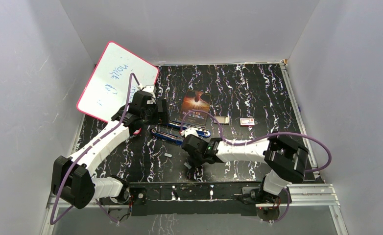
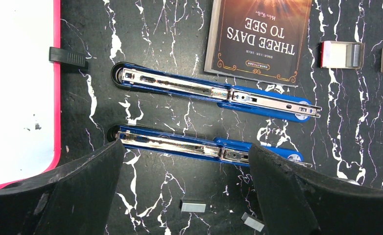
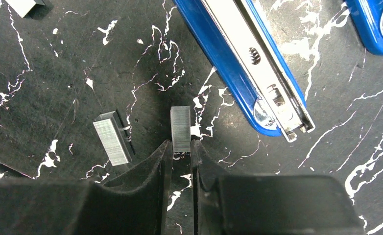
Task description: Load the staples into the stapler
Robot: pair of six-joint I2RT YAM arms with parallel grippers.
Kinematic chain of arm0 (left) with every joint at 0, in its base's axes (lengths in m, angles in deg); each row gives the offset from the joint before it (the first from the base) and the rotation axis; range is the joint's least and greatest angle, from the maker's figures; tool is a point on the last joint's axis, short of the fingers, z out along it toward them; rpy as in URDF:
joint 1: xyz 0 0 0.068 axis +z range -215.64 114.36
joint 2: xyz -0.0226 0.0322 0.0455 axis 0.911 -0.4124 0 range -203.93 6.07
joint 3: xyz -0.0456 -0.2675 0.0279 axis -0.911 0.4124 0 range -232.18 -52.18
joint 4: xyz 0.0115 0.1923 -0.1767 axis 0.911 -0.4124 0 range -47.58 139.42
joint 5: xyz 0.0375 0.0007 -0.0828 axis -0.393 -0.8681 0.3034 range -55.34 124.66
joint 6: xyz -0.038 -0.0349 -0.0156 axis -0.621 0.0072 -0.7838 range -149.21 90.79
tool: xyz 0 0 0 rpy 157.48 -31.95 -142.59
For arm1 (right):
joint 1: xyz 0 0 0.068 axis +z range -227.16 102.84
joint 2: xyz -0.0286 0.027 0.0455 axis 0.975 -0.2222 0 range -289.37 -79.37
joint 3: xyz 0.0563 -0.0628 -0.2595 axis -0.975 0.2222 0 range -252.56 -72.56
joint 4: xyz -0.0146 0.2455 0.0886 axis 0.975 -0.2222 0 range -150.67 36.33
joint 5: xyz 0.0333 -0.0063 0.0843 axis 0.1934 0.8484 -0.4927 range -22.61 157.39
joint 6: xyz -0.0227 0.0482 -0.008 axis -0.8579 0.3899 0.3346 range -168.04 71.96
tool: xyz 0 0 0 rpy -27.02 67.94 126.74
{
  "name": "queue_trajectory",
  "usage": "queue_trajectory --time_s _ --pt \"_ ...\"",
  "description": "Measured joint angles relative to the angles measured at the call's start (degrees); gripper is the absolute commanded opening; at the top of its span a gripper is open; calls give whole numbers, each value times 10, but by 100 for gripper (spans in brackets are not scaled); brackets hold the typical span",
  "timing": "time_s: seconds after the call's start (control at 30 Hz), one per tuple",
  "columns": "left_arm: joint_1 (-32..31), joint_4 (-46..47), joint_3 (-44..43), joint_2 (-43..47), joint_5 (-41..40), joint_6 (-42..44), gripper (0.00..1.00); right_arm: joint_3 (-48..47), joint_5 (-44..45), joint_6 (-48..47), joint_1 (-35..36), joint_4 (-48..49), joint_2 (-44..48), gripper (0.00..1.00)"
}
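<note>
Two blue staplers lie opened flat on the black marbled table, a far one and a near one, their chrome channels facing up. My left gripper is open and empty, hovering over the near stapler. My right gripper is shut on the near end of a short silvery staple strip, just left of the near stapler's end. A second strip lies to its left and a third farther away. In the top view my right gripper sits low in front of the staplers.
A dark book lies behind the staplers. A small open box tray and a red-and-white box lie to the right. A white board with a pink rim leans at the back left. Grey walls enclose the table.
</note>
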Motion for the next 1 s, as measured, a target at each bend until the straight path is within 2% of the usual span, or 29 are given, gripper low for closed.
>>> queue_trajectory --time_s 0.3,0.43,0.47,0.6,0.77,0.87,1.0 --pt "0 11 9 2 1 -20 98 15 0 -1 0 18 12 15" --pt "0 18 -3 11 9 -34 98 18 -8 -2 0 9 32 4" --pt "0 31 -29 11 19 -35 98 17 -5 -5 0 5 54 0" --pt "0 109 -86 48 72 -23 98 9 7 -40 -16 19 176 0" --pt "0 202 -79 126 148 0 98 9 -56 -106 -153 90 270 0" --pt "0 302 -23 170 210 25 98 38 -117 -118 -227 174 334 0" --pt "0 380 36 197 280 50 94 75 -202 -111 -305 282 380 0"
